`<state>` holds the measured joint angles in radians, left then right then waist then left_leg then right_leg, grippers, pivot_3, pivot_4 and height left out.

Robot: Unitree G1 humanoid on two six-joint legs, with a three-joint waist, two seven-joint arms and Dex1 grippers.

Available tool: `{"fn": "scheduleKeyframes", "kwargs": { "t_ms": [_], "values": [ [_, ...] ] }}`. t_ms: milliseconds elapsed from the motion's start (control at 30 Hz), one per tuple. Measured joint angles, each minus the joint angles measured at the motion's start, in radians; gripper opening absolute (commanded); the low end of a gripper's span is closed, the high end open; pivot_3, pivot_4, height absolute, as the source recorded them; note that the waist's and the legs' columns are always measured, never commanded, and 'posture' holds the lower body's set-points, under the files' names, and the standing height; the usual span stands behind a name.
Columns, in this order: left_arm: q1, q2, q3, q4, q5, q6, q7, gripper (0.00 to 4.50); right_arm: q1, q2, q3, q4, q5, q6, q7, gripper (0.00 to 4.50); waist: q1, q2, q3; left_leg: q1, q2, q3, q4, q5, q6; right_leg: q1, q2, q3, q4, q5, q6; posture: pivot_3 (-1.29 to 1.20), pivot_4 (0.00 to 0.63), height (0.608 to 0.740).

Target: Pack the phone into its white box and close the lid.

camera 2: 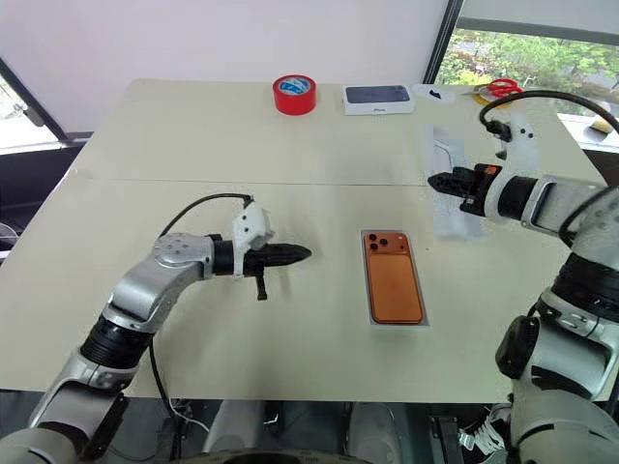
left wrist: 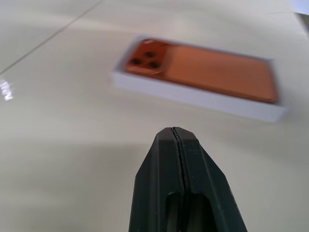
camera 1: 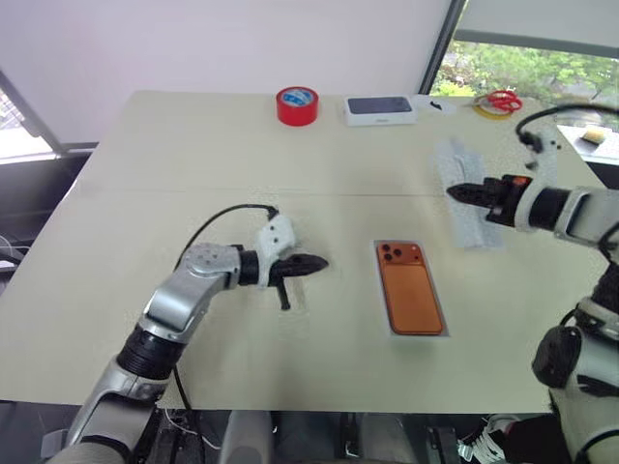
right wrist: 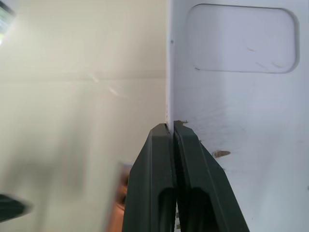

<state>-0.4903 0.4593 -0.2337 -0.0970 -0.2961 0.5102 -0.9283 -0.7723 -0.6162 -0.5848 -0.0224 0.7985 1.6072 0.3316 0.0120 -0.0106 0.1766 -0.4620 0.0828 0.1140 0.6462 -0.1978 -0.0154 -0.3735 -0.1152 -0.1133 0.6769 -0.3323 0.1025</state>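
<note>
Phone (camera 1: 410, 288) is already seated in the white box (camera 1: 444, 329), lower center-right of the head frame, camera cluster toward the far edge. So step 1 looks done from here.

Right hand (camera 1: 456, 193) is pinched shut on an edge of the lid (camera 1: 462, 162), which sits blurred and lifted off the tabletop (camera 1: 193, 155) at right of frame, up and to the right of the box. My right wrist cam shows the lid's white inner face with the camera recess, edge clamped between the fingers.

Left hand (camera 1: 319, 262) is fully closed on nothing, hovering left of the box and pointing at it.

Left to do, as I read it: carry the lid over the box, line up the recess with the lenses, press down.
</note>
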Motion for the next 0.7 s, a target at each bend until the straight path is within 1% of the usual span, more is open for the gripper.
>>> {"fn": "scheduleKeyframes", "kwargs": {
  "t_ms": [67,133,167,200,267,300,367,500,600,700],
  "values": [
    [-0.012,-0.003,0.015,0.033,0.000,0.000,0.006,0.00,0.036,0.076,-0.023,0.000,0.206,0.000,-0.153,0.12,-0.004,0.000,0.000,0.000,0.000,0.000,0.000,0.000,0.000,-0.002,0.000,0.001,0.003,0.000,0.000,0.00,0.150,0.730],
    [-0.033,-0.010,0.020,0.051,0.000,-0.002,0.006,0.00,0.053,0.170,-0.033,-0.001,0.428,0.000,-0.343,0.12,-0.008,0.001,0.000,0.000,0.000,0.001,0.000,0.001,-0.001,-0.003,0.000,0.002,0.005,0.000,0.000,0.00,0.150,0.730],
    [-0.041,-0.014,0.020,0.055,0.000,-0.004,0.006,0.00,0.065,0.189,-0.018,-0.005,0.524,-0.017,-0.425,0.12,-0.008,0.001,0.000,0.000,0.000,0.001,0.000,0.001,-0.001,-0.003,0.000,0.002,0.005,0.000,0.000,0.00,0.150,0.730],
    [-0.047,-0.018,0.021,0.057,0.000,-0.011,0.005,0.00,0.122,0.179,0.059,-0.040,0.737,-0.111,-0.585,0.12,-0.006,0.001,0.000,0.000,0.000,0.001,0.000,0.001,-0.001,-0.003,0.000,0.002,0.004,0.000,0.000,0.00,0.150,0.730],
    [-0.048,-0.013,0.026,0.068,0.001,-0.018,0.005,0.00,0.202,0.179,0.183,-0.109,0.992,-0.266,-0.793,0.12,-0.004,0.001,0.000,0.000,0.000,0.002,0.000,0.000,0.000,-0.002,-0.001,0.002,0.004,0.000,0.001,0.00,0.150,0.730],
    [-0.048,-0.013,0.027,0.078,0.001,-0.019,0.005,0.00,0.242,0.201,0.233,-0.156,1.069,-0.343,-0.878,0.12,-0.004,0.001,0.000,0.000,0.000,0.002,0.001,0.000,0.000,-0.002,-0.001,0.002,0.004,-0.001,0.001,0.00,0.150,0.730],
    [-0.048,-0.016,0.027,0.084,0.001,-0.020,0.005,0.00,0.282,0.243,0.297,-0.214,1.124,-0.428,-0.957,0.12,-0.005,0.001,0.000,-0.001,0.000,0.001,0.001,0.000,0.001,-0.003,-0.001,0.002,0.004,0.000,0.001,0.00,0.150,0.730],
    [-0.048,-0.021,0.027,0.084,0.001,-0.021,0.007,0.00,0.334,0.312,0.378,-0.326,1.144,-0.581,-1.069,0.12,-0.006,0.001,0.000,0.000,0.000,-0.002,0.001,0.000,0.001,-0.003,-0.001,0.002,0.004,0.000,0.001,0.00,0.150,0.730],
    [-0.048,-0.029,0.027,0.084,0.001,-0.021,0.011,0.00,0.367,0.354,0.424,-0.374,1.149,-0.645,-1.117,0.12,-0.007,0.001,0.000,0.000,0.000,-0.002,0.001,0.000,0.001,-0.003,0.000,0.002,0.004,0.000,0.001,0.00,0.150,0.730],
    [-0.047,-0.029,0.027,0.084,0.001,-0.021,0.015,0.00,0.434,0.364,0.454,-0.420,1.149,-0.703,-1.157,0.12,-0.004,0.001,0.000,-0.001,0.000,-0.002,0.001,0.000,0.001,-0.003,-0.001,0.002,0.004,0.000,0.001,0.00,0.150,0.730]
  ]
}}
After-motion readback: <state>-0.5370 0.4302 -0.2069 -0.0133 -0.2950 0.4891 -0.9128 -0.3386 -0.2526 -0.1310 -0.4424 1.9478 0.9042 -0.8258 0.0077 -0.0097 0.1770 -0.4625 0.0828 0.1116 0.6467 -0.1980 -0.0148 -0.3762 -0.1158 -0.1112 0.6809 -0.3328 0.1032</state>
